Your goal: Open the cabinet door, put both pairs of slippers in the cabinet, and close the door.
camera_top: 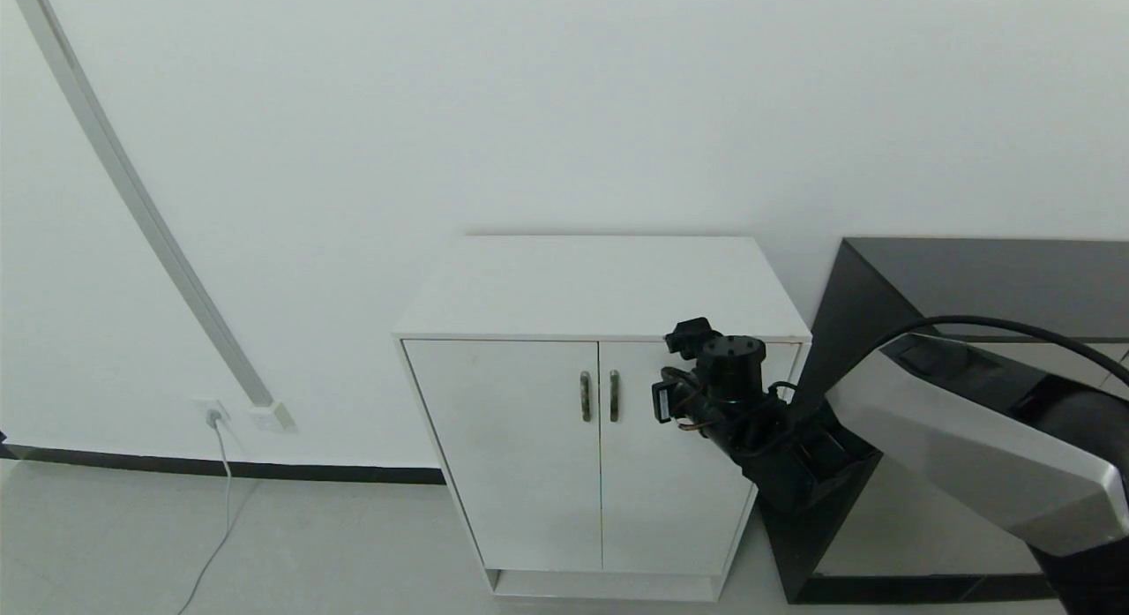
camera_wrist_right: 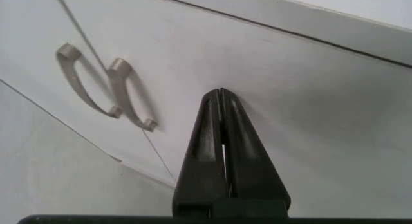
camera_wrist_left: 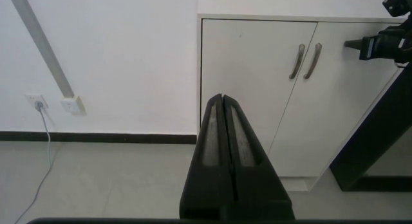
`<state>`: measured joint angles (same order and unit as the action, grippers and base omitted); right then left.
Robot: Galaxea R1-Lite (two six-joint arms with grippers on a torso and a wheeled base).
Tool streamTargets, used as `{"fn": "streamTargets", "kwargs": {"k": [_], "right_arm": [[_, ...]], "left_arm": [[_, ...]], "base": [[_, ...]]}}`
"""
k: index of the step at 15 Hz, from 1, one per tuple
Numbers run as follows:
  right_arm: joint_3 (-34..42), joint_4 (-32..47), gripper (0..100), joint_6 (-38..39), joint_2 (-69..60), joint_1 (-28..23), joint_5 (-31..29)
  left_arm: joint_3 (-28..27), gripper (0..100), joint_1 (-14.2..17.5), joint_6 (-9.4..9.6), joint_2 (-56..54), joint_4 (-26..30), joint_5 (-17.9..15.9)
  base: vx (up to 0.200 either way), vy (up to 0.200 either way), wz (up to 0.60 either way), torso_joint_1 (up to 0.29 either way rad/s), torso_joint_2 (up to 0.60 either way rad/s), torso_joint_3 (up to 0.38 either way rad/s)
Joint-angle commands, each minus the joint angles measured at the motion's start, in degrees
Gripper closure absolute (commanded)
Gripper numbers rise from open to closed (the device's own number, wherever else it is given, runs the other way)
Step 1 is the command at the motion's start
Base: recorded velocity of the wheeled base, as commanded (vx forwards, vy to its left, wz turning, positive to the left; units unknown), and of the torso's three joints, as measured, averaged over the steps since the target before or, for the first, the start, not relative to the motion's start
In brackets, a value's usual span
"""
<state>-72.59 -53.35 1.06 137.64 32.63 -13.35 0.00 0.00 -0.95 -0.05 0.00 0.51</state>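
A white wall [camera_top: 529, 112] stands before me over a pale grey floor [camera_top: 309, 544], with a black skirting strip [camera_top: 220, 468] where the two meet. The white cabinet [camera_top: 600, 288] stands against that wall, a little right of centre in my head view. Just beside it on my right is a black unit [camera_top: 970, 280] with a glossy side.

Both cabinet doors are closed. The left door [camera_top: 503, 456] and the right door [camera_top: 670, 518] meet at a thin seam down the middle.

A grey conduit [camera_top: 132, 191] runs slantwise down the wall on my left to a small box [camera_top: 273, 416] near the floor.

My right arm reaches across the upper part of the right door. My right gripper [camera_wrist_right: 222, 92] has its fingers pressed together and grips nothing. Its tips are close against the door face, to the right of the handles. I cannot tell whether they touch the door.

My left gripper [camera_wrist_left: 222, 98] is also pinched closed on nothing. It is held apart from the cabinet and points toward the left door.

Two curved metal handles sit side by side at the seam, the left handle [camera_top: 585, 396] and the right handle [camera_top: 614, 396].

A wall socket [camera_top: 212, 412] next to the small box has a plug in it, and a thin grey cable [camera_top: 220, 509] trails down onto the floor.
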Motion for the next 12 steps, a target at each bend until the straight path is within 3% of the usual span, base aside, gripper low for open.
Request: {"fn": "streamTargets", "kwargs": {"k": [1,4,7,10,12], "right_arm": [[5.01,-1.76,100,0.08,-5.72,0.41,-0.27],[18.98,-8.0,100,0.08,-16.18,-0.11,-1.33],[33.4,-14.33,100,-0.01,-27.87,-2.22,-7.48],[46.4,-15.21,100,-0.01,-40.26,-6.88,-10.65],[58.8,-14.94,100,-0.01,-51.07,-13.47,-11.88]], "left_arm": [[0.0,100,0.0,-0.02,0.05,0.0,0.02],[0.0,100,0.0,-0.02,0.05,0.0,0.02],[0.0,100,0.0,-0.02,0.05,0.0,0.02],[0.0,100,0.0,0.07,0.05,0.0,0.02],[0.0,100,0.0,0.07,0.05,0.0,0.02]], "base": [[0.0,0.0,0.0,0.0,0.0,0.0],[0.0,0.0,0.0,0.0,0.0,0.0],[0.0,0.0,0.0,0.0,0.0,0.0],[0.0,0.0,0.0,0.0,0.0,0.0],[0.0,0.0,0.0,0.0,0.0,0.0]]}}
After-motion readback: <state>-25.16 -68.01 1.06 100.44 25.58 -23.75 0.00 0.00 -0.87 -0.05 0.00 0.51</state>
